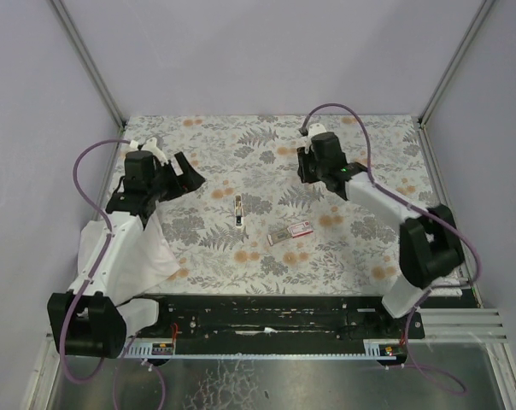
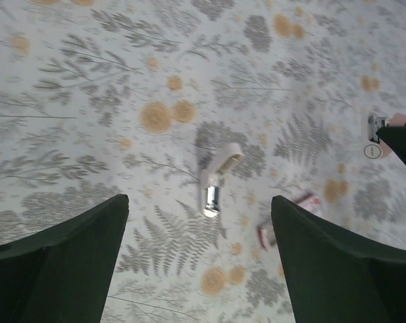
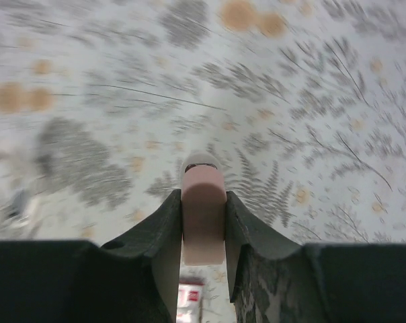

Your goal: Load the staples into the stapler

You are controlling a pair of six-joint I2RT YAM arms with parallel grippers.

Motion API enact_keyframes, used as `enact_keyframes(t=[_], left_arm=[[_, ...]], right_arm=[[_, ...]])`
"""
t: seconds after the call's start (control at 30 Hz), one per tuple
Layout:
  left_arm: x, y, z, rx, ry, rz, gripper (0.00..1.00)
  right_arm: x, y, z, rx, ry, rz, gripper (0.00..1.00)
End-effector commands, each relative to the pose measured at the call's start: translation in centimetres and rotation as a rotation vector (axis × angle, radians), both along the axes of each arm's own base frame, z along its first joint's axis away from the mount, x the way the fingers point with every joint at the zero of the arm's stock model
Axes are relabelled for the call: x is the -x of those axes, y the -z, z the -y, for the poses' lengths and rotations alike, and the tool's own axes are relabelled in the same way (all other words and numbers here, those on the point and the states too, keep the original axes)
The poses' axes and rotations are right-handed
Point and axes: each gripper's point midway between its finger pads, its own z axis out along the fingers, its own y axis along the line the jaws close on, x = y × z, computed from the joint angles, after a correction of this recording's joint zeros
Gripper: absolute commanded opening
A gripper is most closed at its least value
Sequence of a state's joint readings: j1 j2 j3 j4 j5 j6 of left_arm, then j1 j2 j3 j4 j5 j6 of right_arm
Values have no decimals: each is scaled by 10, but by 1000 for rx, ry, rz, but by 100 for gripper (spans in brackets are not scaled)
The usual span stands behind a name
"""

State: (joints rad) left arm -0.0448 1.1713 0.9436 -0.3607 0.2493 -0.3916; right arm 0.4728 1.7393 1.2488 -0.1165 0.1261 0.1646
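The red staple box (image 1: 290, 231) lies flat on the floral cloth at mid-table, its pale label up. It also shows in the right wrist view (image 3: 189, 301) and, partly behind a finger, in the left wrist view (image 2: 304, 200). A small white and silver stapler piece (image 1: 239, 209) lies left of the box and shows in the left wrist view (image 2: 214, 180). My right gripper (image 1: 302, 167) is raised at the back centre, shut on a slim salmon-pink bar (image 3: 203, 215) with a white tip. My left gripper (image 1: 188, 171) hovers open and empty at the back left, apart from everything.
The floral cloth (image 1: 343, 256) covers the table between grey walls. A white cloth (image 1: 143, 248) lies under the left arm. A black rail (image 1: 266, 320) runs along the near edge by the arm bases.
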Motion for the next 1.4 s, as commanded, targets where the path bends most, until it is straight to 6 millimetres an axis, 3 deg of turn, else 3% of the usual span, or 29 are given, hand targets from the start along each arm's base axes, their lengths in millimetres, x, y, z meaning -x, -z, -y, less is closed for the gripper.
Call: enact_keyframes(t=[0.0, 0.2, 0.37, 0.5, 0.83, 1.0, 1.37], left_arm=[[20, -30, 57, 214, 181, 50, 85], [67, -46, 138, 457, 457, -37, 85], [94, -49, 172, 539, 539, -85, 85], [105, -45, 189, 609, 561, -116, 85], [115, -35, 209, 697, 575, -175, 74], [118, -28, 209, 699, 562, -196, 62], [125, -13, 205, 701, 537, -237, 49]], right_arm=[[43, -89, -59, -263, -432, 209, 0], [118, -111, -81, -457, -711, 189, 0], [168, -121, -88, -493, -878, 265, 0], [193, -126, -89, -501, -956, 337, 0], [218, -132, -98, -490, -1059, 389, 0], [217, -132, -98, -477, -1060, 404, 0], [214, -133, -98, -466, -1056, 424, 0]])
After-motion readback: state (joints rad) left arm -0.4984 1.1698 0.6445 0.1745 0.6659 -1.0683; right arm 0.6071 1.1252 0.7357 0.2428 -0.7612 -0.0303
